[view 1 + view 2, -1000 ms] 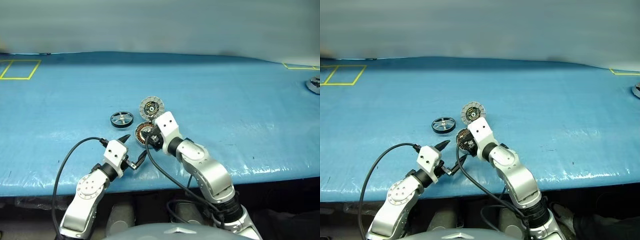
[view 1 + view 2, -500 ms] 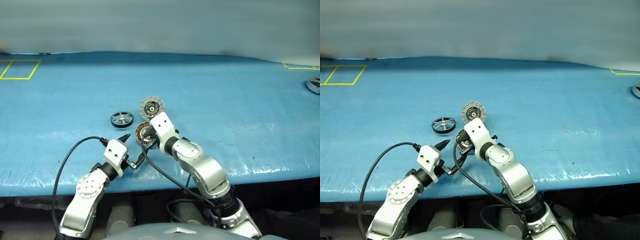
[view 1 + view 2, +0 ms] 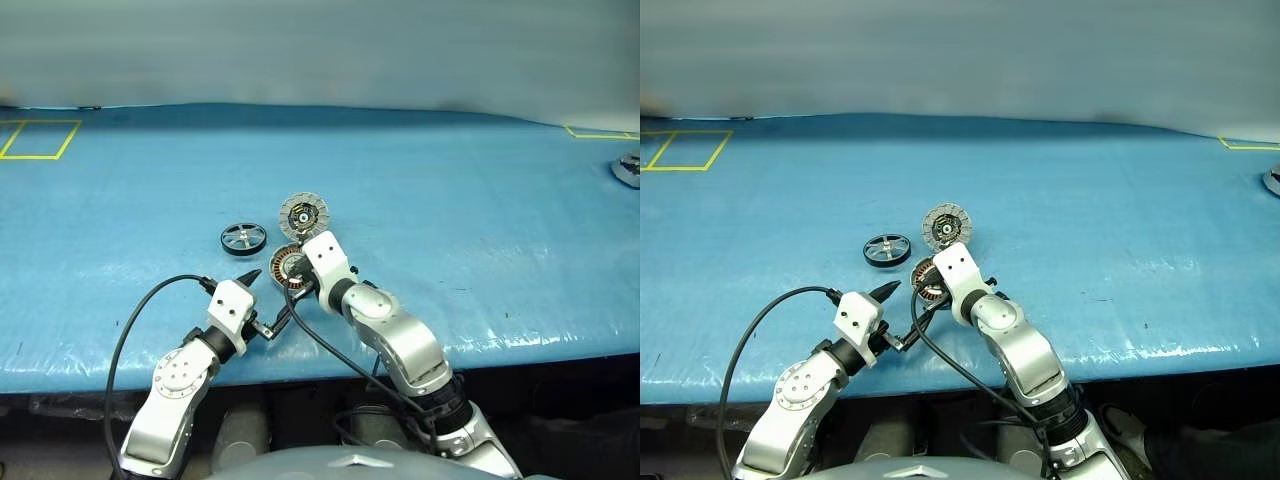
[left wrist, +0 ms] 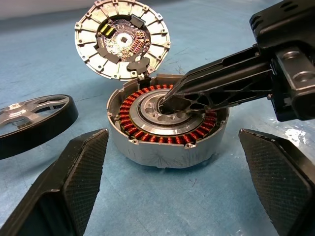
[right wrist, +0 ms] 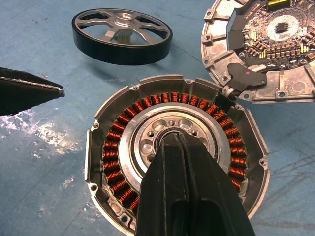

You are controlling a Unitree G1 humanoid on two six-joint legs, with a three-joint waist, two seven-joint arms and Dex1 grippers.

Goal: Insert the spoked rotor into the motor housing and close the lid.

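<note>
Clenched right fingers (image 5: 172,147) press into motor housing (image 5: 118,142) centre; spoked rotor (image 5: 122,37) lies apart, left fingers (image 4: 83,167) spread.

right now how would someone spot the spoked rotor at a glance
On the blue table, three round parts cluster ahead of the grippers. The spoked rotor lies flat, left of the motor housing and open lid: black rim, silver spokes, no copper windings.

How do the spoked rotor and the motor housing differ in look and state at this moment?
The spoked rotor has a black rim and silver spokes; the motor housing is a grey cup ringed with copper windings. The rotor lies untouched; the housing has the shut right gripper tip at its centre. Both are round and rest on the blue table.
</note>
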